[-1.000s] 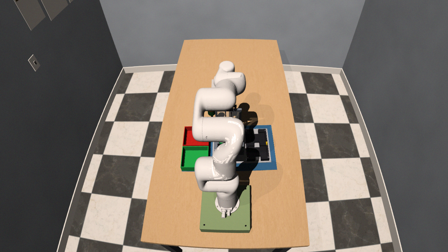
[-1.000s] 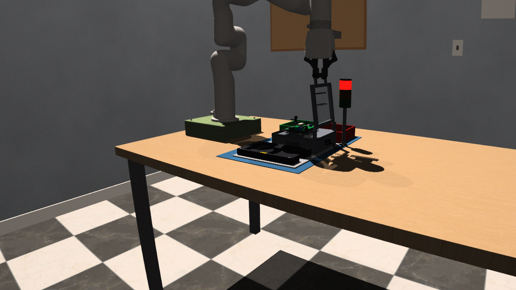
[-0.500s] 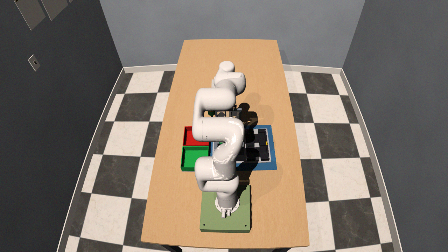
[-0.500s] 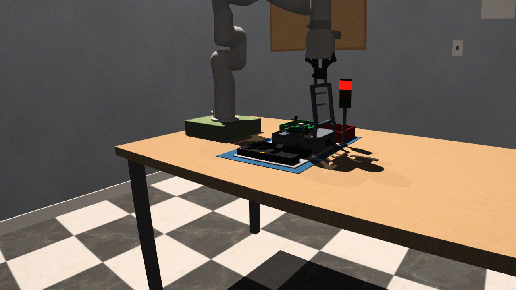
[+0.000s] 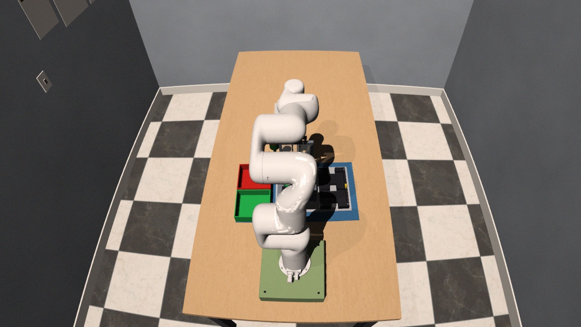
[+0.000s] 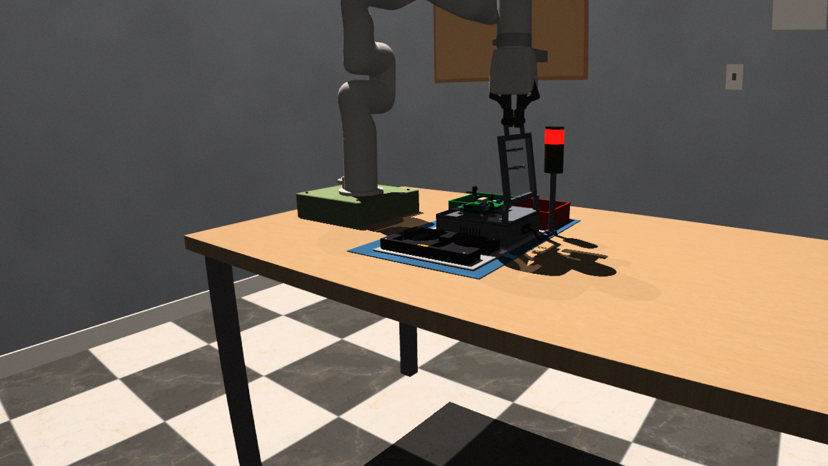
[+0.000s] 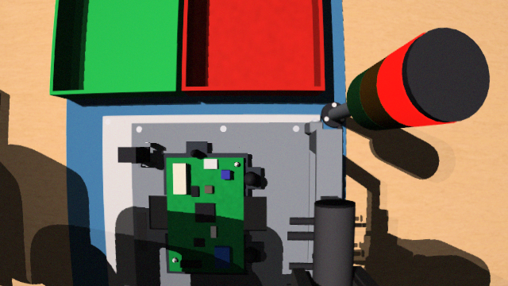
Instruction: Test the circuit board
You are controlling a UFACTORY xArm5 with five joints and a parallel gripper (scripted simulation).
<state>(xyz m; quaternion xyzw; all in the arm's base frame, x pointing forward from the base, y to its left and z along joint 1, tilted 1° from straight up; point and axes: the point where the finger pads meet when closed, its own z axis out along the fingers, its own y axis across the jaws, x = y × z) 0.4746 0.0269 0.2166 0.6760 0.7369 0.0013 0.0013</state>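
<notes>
The green circuit board [image 7: 204,212] lies flat in the grey tester, component side up, with its white connector [image 7: 179,179] near the end toward the bins. The tester's lid [image 6: 515,171] stands upright and open. My gripper [image 6: 513,120] is at the lid's top edge, shut on the lid's handle bar, which shows as a dark cylinder [image 7: 334,238] in the wrist view. The signal light [image 6: 554,137] beside the tester glows red, and it also shows in the wrist view [image 7: 413,79]. The fingers themselves are out of the wrist view.
The red bin [image 7: 254,44] and the green bin [image 7: 115,45] stand side by side just beyond the tester, both empty. The black tray [image 6: 431,244] lies on the blue mat in front of the tester. The arm's green base [image 5: 292,270] sits near the table's end.
</notes>
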